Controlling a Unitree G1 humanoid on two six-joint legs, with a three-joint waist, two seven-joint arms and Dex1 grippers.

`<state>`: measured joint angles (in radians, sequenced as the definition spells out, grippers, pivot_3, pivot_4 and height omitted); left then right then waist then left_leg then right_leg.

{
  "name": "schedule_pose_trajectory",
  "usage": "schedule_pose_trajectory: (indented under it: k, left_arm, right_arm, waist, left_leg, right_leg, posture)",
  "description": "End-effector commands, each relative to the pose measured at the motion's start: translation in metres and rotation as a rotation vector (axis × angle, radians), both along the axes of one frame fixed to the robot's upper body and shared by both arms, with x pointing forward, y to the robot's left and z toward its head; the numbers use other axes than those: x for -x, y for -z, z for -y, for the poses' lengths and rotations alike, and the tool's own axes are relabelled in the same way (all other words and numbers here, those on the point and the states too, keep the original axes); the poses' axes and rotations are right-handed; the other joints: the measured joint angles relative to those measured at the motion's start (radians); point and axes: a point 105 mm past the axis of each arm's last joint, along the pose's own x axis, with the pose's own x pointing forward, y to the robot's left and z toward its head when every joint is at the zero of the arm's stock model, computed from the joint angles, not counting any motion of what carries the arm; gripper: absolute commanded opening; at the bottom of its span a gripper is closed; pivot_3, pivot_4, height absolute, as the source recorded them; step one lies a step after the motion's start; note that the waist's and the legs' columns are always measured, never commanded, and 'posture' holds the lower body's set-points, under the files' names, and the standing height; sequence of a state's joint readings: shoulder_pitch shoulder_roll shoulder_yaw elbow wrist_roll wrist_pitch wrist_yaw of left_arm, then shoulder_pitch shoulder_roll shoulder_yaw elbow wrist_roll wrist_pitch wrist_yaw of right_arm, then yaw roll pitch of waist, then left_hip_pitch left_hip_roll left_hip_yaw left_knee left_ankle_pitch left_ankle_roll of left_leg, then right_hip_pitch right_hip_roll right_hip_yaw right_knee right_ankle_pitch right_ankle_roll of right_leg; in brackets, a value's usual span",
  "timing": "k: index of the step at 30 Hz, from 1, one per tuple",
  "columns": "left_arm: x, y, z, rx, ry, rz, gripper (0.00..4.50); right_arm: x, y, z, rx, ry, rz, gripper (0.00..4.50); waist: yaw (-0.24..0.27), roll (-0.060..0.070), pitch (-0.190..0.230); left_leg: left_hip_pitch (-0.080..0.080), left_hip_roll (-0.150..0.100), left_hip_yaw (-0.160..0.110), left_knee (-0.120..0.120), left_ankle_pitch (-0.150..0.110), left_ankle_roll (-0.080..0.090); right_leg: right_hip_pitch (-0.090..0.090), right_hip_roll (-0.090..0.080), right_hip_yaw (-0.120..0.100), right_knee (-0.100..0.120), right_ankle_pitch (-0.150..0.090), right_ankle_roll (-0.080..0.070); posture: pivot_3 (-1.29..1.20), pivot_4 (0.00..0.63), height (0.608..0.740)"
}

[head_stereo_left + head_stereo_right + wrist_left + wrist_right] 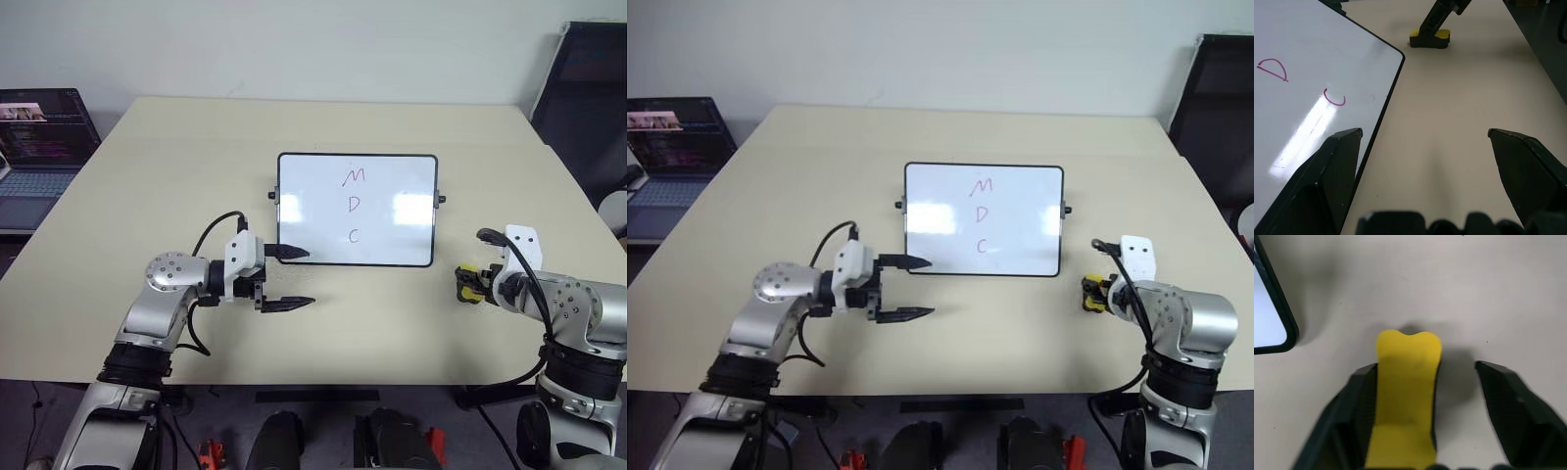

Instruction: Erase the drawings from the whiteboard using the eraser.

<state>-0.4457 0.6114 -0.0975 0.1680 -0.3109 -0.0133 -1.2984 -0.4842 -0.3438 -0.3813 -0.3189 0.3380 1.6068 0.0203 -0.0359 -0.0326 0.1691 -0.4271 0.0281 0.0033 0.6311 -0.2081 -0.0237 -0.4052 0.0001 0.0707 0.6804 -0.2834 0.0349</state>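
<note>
Right claw (1420, 382) astride lengthwise eraser (1405, 382)

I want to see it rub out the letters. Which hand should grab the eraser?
The right hand. Its fingers already sit either side of the eraser, beside the whiteboard. The left hand is open at the board's other corner.

A large beige table (323, 323) with rounded corners fills the middle of the scene. Beyond its far left corner an open laptop (34, 147) stands on a lower surface, its screen lit with dark windows and its grey keyboard visible. At the far right a large black panel (588, 108) stands near the table's corner. Behind everything is a plain pale wall (294, 39).
</note>
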Motion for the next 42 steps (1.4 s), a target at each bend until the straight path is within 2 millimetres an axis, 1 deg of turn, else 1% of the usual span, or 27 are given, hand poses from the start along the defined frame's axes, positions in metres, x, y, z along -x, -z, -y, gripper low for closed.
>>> schedule_pose_trajectory:
  k: [1, 3, 5, 6, 8, 9, 16, 21, 24, 26, 29, 32, 34, 38, 42]
  left_arm:
    - [-0.002, -0.01, 0.0, 0.014, 0.007, 0.045, 4.5]
    - [-0.001, -0.01, 0.001, 0.015, 0.007, 0.045, 4.5]
    - [-0.001, -0.01, 0.001, 0.016, 0.007, 0.044, 4.5]
    - [-0.001, -0.01, 0.001, 0.017, 0.007, 0.044, 4.5]
    - [-0.001, -0.01, 0.001, 0.017, 0.006, 0.045, 4.5]
    - [-0.002, -0.01, 0.001, 0.017, 0.004, 0.046, 4.5]
    - [-0.002, -0.01, 0.0, 0.015, -0.002, 0.052, 4.5]
    - [-0.003, -0.011, -0.001, 0.016, -0.005, 0.054, 4.5]
    - [-0.003, -0.014, 0.001, 0.031, -0.013, 0.055, 4.5]
    - [-0.003, -0.015, 0.002, 0.043, -0.025, 0.057, 4.5]
    - [-0.004, -0.019, 0.006, 0.07, -0.057, 0.06, 4.5]
    - [-0.009, -0.024, 0.01, 0.114, -0.13, 0.06, 4.5]
    - [-0.013, -0.027, 0.011, 0.136, -0.19, 0.063, 4.5]
    - [-0.02, -0.031, 0.013, 0.181, -0.301, 0.072, 4.5]
    - [-0.024, -0.031, 0.008, 0.202, -0.419, 0.097, 4.5]
  right_arm:
    - [-0.001, -0.009, 0.0, -0.013, -0.004, 0.036, 2.51]
    - [-0.001, -0.009, -0.002, -0.027, -0.007, 0.039, 2.51]
    - [-0.001, -0.01, -0.002, -0.032, -0.004, 0.046, 2.21]
    - [-0.001, -0.011, -0.002, -0.031, -0.002, 0.048, 1.98]
    - [-0.002, -0.012, -0.002, -0.032, -0.003, 0.052, 1.31]
    - [-0.002, -0.013, -0.002, -0.031, -0.003, 0.053, 1.07]
    - [-0.003, -0.014, -0.002, -0.028, 0.003, 0.057, 1.07]
    - [-0.007, -0.02, -0.002, -0.02, 0.006, 0.073, 1.07]
    - [-0.014, -0.043, -0.005, 0.067, -0.042, 0.141, 1.07]
    - [-0.021, -0.059, -0.005, 0.138, -0.059, 0.22, 1.07]
    - [-0.027, -0.073, -0.006, 0.197, -0.076, 0.299, 1.07]
    - [-0.034, -0.089, -0.009, 0.27, -0.107, 0.394, 1.07]
    - [-0.037, -0.094, -0.013, 0.284, -0.123, 0.432, 1.07]
    - [-0.046, -0.11, -0.028, 0.295, -0.162, 0.532, 1.07]
    - [-0.056, -0.126, -0.046, 0.313, -0.204, 0.62, 1.07]
  waist:
    - [0.0, 0.0, 0.0]
    - [0.0, 0.0, 0.0]
    - [0.0, 0.0, 0.0]
    - [0.0, 0.0, 0.0]
    - [0.0, 0.0, 0.0]
    - [0.0, 0.0, 0.0]
    - [0.0, 0.0, 0.0]
    - [0.0, 0.0, 0.0]
    - [-0.001, 0.001, 0.0]
    - [-0.001, 0.001, 0.0]
    - [-0.002, 0.0, 0.0]
    - [-0.002, 0.0, 0.0]
    - [-0.002, 0.0, 0.0]
    - [-0.004, 0.0, 0.0]
    - [-0.01, 0.0, 0.0]
  left_leg:
    - [0.0, 0.0, 0.0, 0.0, 0.0, 0.0]
    - [0.0, 0.0, 0.0, 0.0, 0.0, 0.0]
    - [0.0, 0.0, 0.0, 0.0, 0.0, 0.0]
    - [0.0, 0.0, 0.0, 0.0, 0.0, 0.0]
    - [0.0, 0.0, 0.0, 0.0, 0.0, 0.0]
    - [0.0, 0.0, 0.0, 0.0, 0.0, 0.0]
    - [0.0, 0.0, 0.0, 0.0, 0.0, 0.0]
    - [0.0, 0.0, 0.0, 0.0, 0.0, 0.0]
    - [0.0, 0.0, 0.0, 0.0, 0.0, 0.0]
    - [0.0, 0.0, 0.0, 0.0, 0.0, 0.0]
    - [0.0, 0.0, 0.0, 0.0, 0.0, 0.0]
    - [0.0, 0.0, 0.0, 0.0, 0.0, 0.0]
    - [0.0, 0.0, 0.0, 0.0, 0.0, 0.0]
    - [0.0, 0.0, -0.001, 0.0, 0.0, 0.0]
    - [0.0, 0.0, -0.002, 0.0, 0.0, 0.0]
  right_leg:
    - [0.0, 0.0, 0.0, 0.0, 0.0, 0.0]
    - [0.0, 0.0, 0.0, 0.0, 0.0, 0.0]
    - [0.0, 0.0, 0.0, 0.0, 0.0, 0.0]
    - [0.0, 0.0, 0.0, 0.0, 0.0, 0.0]
    - [0.0, 0.0, 0.0, 0.0, 0.0, 0.0]
    - [0.0, 0.0, 0.0, 0.0, 0.0, 0.0]
    - [0.0, 0.0, 0.0, 0.0, 0.0, 0.0]
    - [0.0, 0.0, 0.0, 0.0, 0.0, 0.0]
    - [0.0, 0.0, 0.0, 0.0, 0.0, 0.0]
    - [0.0, 0.0, 0.0, 0.0, 0.0, 0.0]
    - [0.0, 0.0, 0.0, 0.0, 0.0, 0.0]
    - [0.0, 0.0, 0.0, 0.0, 0.0, 0.0]
    - [0.0, 0.0, 0.0, 0.0, 0.0, 0.0]
    - [0.0, 0.0, 0.0, 0.0, 0.0, 0.0]
    - [0.0, 0.0, 0.0, 0.0, 0.0, 0.0]
  posture:
    - [0.0, 0.15, 0.74]
    - [0.0, 0.15, 0.74]
    - [0.0, 0.15, 0.74]
    - [0.0, 0.15, 0.74]
    - [0.0, 0.15, 0.74]
    - [0.0, 0.15, 0.74]
    - [0.0, 0.15, 0.74]
    - [0.0, 0.15, 0.74]
    - [0.0, 0.15, 0.74]
    - [0.0, 0.15, 0.74]
    - [0.0, 0.15, 0.74]
    - [0.0, 0.15, 0.74]
    - [0.0, 0.15, 0.74]
    - [0.0, 0.15, 0.74]
    - [0.0, 0.15, 0.74]
